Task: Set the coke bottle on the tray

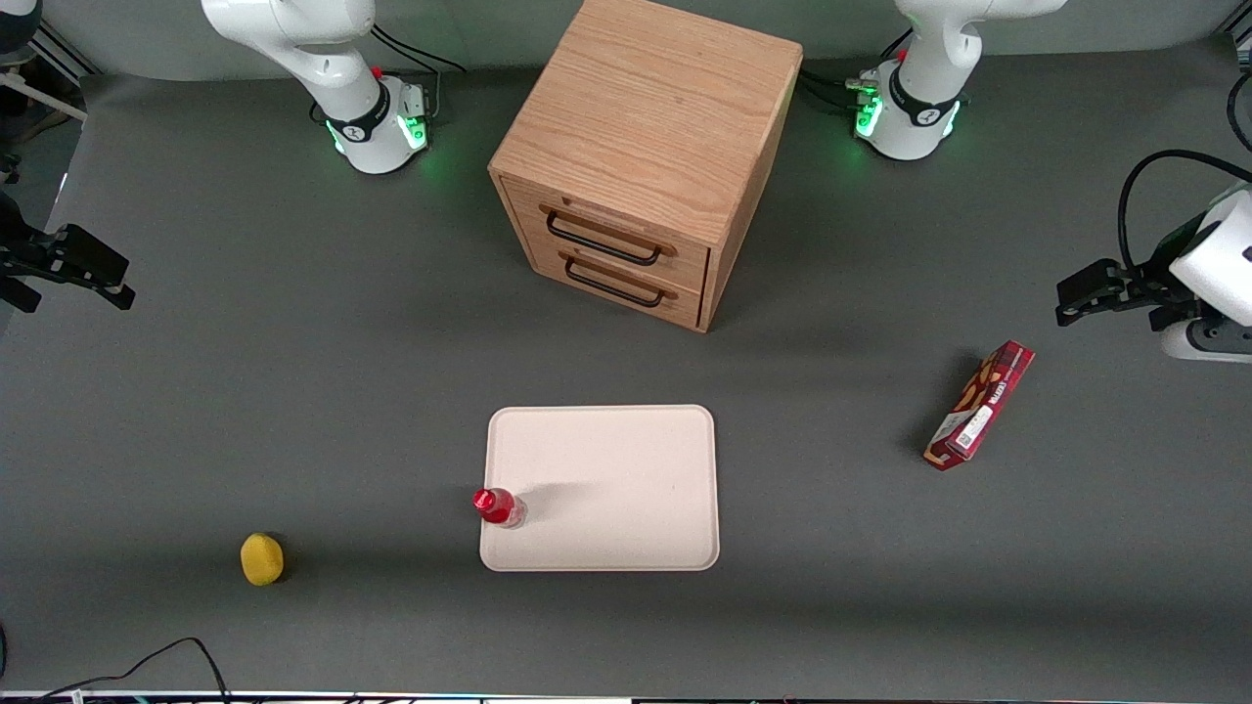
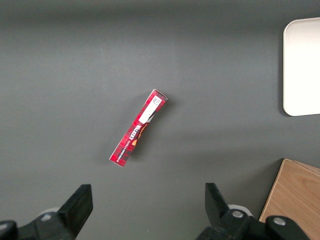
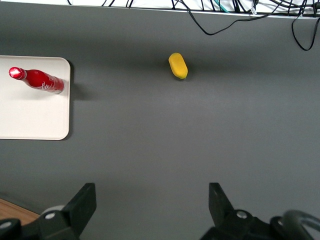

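Observation:
The coke bottle [image 1: 499,506] [image 3: 37,80], with its red cap and red label, stands upright on the cream tray [image 1: 606,469] [image 3: 30,115], just inside the tray's edge toward the working arm's end. My gripper [image 1: 125,284] [image 3: 152,200] hovers well away from the tray at the working arm's end of the table. It is open, with only bare grey table between its fingers. Nothing touches the bottle.
A yellow lemon-like object [image 1: 262,558] [image 3: 178,66] lies nearer the front camera, between gripper and tray. The wooden drawer cabinet [image 1: 636,166] stands farther back. A long red snack box [image 1: 980,404] [image 2: 138,128] lies toward the parked arm's end. Cables [image 3: 225,15] run along the table's front edge.

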